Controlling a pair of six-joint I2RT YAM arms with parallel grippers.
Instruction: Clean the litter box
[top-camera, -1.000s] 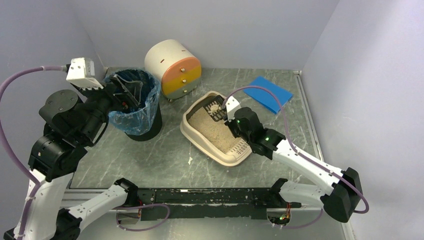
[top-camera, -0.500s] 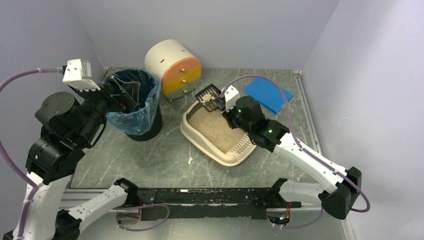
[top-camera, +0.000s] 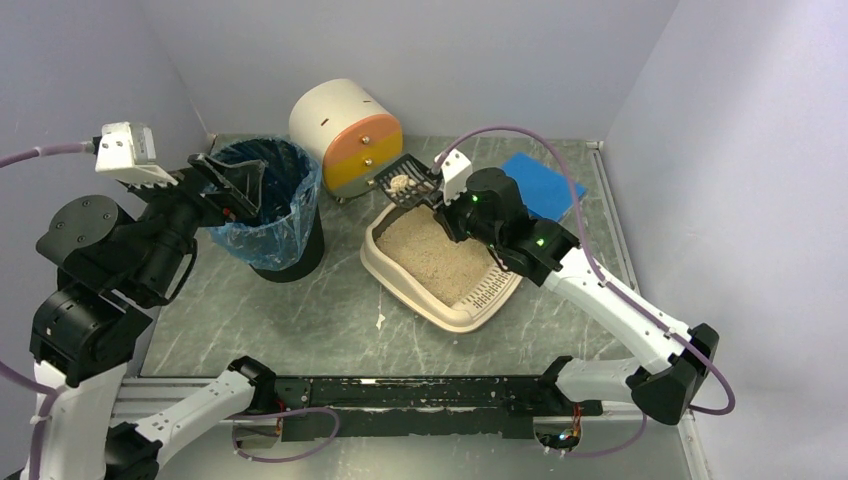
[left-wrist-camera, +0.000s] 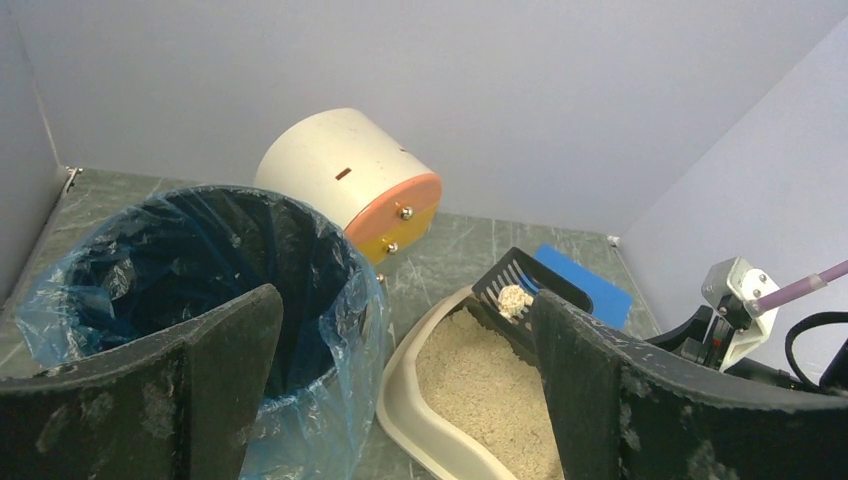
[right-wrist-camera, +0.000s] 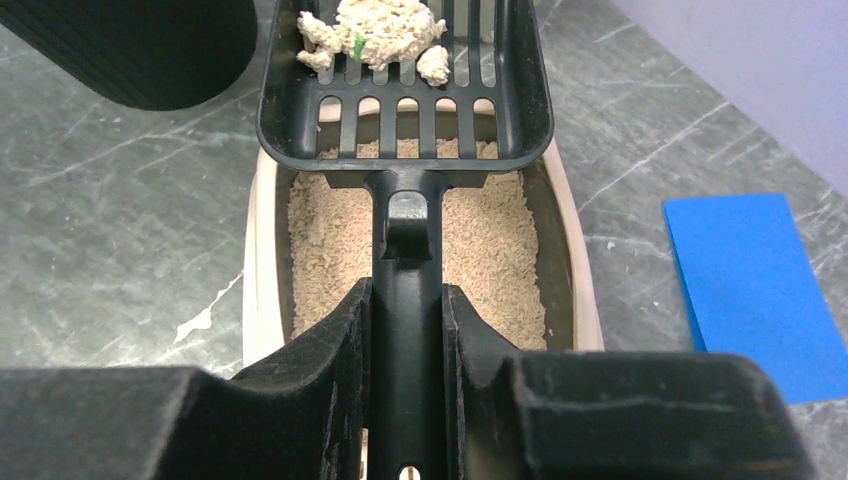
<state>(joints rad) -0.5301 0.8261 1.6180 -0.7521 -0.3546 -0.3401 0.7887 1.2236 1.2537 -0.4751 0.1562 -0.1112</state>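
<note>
**Item: litter-box cleaning, scoop loaded and in the air**

**Litter box** (top-camera: 452, 320): beige tray, right of centre on the bench (top-camera: 300, 320), set at an angle. Tan litter fills it, and the slotted ledge is at its near-right end.

**Scoop** (right-wrist-camera: 405, 180): black and slotted, raised over the far end of the tray and close to the drawer unit (top-camera: 345, 130). One pale clump (right-wrist-camera: 380, 30) with a few crumbs lies at the front of its basket.

**Right pincer** (right-wrist-camera: 407, 300): closed tight on the scoop's handle, one finger on each side.

**Left pincer** (left-wrist-camera: 405, 310): spread fully wide and holding nothing, hovering at the left rim of the bin (top-camera: 290, 250).

**Bin**: black and round with a blue liner, to the left of the tray. A strip of bare bench lies between the two.

**Hazards, as judged from this position:**
- Spill in transit. The clump sits at the shallow front lip. If the scoop dips forward or swings sharply toward the bin, the clump would probably roll off onto the bench.
- Shedding. Crumbs and loose grains can fall through the slots anywhere along the way.
- Collision. The scoop's front is near the drawer unit, so a leftward sweep without backing off first could clip its coloured front.
- Crowding at the bin. The open left pincer stands at the rim, so a tip-out from the wrong side could strike it.
- Liner. The loose blue plastic may snag the scoop's edge.
- Twist. The grip is narrow, and a knock could turn the handle between the fingers.
</note>
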